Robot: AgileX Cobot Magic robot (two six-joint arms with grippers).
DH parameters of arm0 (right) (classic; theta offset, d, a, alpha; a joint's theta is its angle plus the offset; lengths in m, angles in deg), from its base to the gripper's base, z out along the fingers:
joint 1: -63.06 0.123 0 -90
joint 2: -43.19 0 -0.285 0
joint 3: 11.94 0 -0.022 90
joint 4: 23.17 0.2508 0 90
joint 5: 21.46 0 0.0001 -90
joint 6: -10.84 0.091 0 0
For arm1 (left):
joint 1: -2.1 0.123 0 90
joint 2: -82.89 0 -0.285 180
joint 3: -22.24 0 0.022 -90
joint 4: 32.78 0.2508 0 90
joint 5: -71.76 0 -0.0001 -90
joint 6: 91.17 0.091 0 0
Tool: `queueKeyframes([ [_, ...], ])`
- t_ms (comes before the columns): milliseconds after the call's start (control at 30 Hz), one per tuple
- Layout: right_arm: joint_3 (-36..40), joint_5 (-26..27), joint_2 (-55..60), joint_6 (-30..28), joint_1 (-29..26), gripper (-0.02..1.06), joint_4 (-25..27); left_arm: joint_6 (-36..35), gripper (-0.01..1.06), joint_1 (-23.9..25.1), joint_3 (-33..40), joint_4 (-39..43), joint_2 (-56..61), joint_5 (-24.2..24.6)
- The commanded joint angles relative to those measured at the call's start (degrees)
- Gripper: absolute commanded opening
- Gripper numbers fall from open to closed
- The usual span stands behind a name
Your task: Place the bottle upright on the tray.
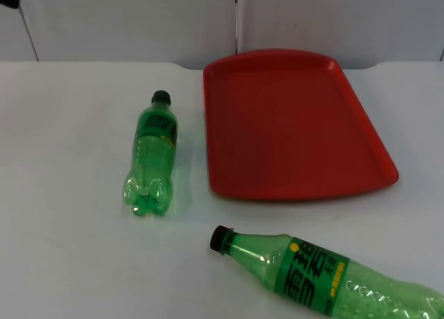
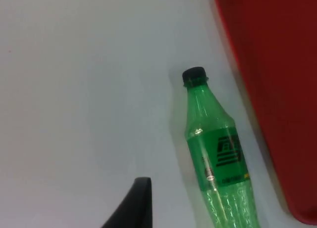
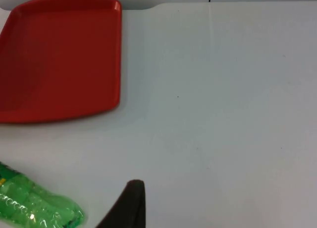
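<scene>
- Left gripper hangs above the table on the near bottle's side; one black fingertip (image 2: 141, 198) is in its wrist view, and the jaws are open.
- Right gripper waits over bare table beyond the tray; again one fingertip (image 3: 131, 200), state not readable.
- Small green bottle (image 1: 150, 156) lies on its side on the white table (image 1: 62, 194), just beside the red tray's (image 1: 291, 125) left edge, black cap toward the wall.
- A second, larger green bottle (image 1: 326, 274) lies near the table's front edge, cap pointing left.
- Both look empty: likely light, thin-walled, smooth, apt to roll or dent.
- Best hold, I judge, is across the labelled midsection, then tip upright.
- Tray holds nothing yet.
</scene>
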Motion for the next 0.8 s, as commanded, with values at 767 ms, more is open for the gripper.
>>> queueKeyframes([
  [767,0.15,0.4,-0.23,-0.37,-0.35,1.05,-0.22,-10.83,1.05,-3.49,-18.85,2.57,-23.95,12.11],
])
